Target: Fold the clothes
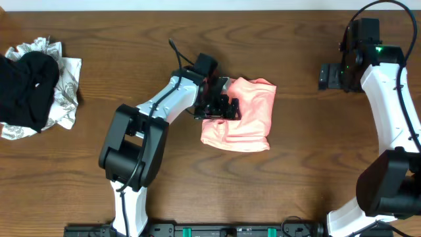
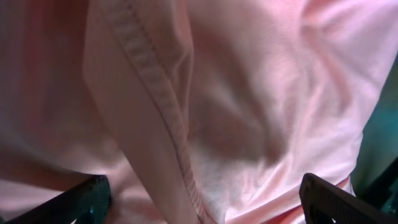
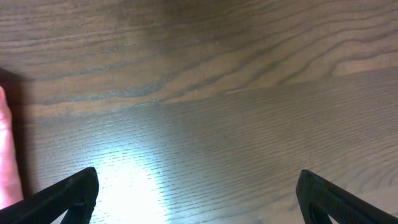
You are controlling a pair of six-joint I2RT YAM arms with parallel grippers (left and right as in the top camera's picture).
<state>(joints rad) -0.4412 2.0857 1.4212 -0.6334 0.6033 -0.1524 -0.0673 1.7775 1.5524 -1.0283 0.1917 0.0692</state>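
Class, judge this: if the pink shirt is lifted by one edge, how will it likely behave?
Probably floppy: the pink shirt lies in soft, rumpled folds. Likely light, since the cloth looks thin up close. Its loosely stacked layers may well fall open.

clothes (image 1: 248, 122): salmon-pink; table (image 1: 316, 158): brown woodgrain; cloth pile (image 1: 29, 82): black, white-patterned

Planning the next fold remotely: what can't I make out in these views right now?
Print on the shirt: no lettering shows in any view; folds may hide it.
The shirt's left edge, overhead: covered by the left claw.
Left wrist: fabric fills the frame, too close to tell which part.
Right wrist: pink sliver cut off at the left edge.
Overhead: patterned cloth partly under a black garment.
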